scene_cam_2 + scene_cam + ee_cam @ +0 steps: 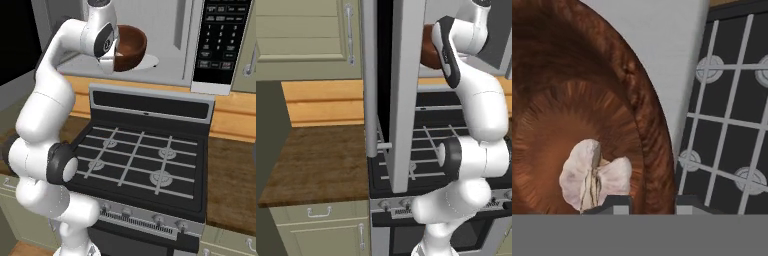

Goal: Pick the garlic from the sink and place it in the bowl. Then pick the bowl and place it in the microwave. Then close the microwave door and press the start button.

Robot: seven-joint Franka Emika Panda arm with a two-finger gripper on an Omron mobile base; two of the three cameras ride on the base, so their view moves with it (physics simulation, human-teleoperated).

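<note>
The gripper [646,202] pinches the bowl [131,47] rim, garlic [594,180] inside, apparently over the microwave [170,40] turntable. A one-sided rim hold could let the bowl tilt, slip, or clip the door [406,95].

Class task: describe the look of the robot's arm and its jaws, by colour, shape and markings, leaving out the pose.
The arm has glossy white, rounded links with dark bands at the joints. The gripper ends in two small dark, blocky jaws with paler grey faces. No cables or lettering are visible.
</note>
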